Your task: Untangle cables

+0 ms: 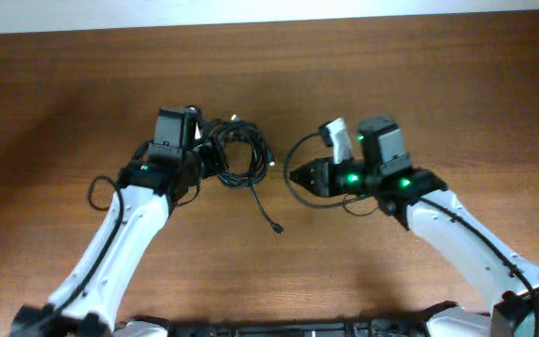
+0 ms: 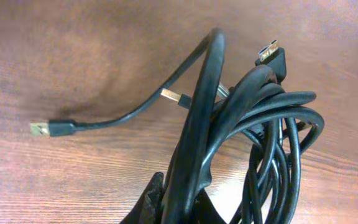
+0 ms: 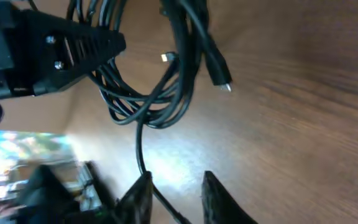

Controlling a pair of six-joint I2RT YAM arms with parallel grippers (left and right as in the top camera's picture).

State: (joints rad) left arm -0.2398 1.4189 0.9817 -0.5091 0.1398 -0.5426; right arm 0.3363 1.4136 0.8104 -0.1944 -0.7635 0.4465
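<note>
Overhead shows the left gripper (image 1: 202, 155) clamped on the black cables (image 1: 241, 154), a tangled coil near the middle of the wooden table (image 1: 419, 75); one loose tail (image 1: 262, 201) trails off toward the robot and ends in a small plug (image 1: 277, 227). The right gripper (image 3: 176, 182) sits just beside the coil with its fingers a little apart and a single strand (image 3: 139, 146) running down beyond them; from its wrist camera that strand looks free of the pads. To my eye the job is barely begun; the sensible move is to close on that one strand alone, draw it slowly rightward while the left holds firm, and stop if the loops tighten.
</note>
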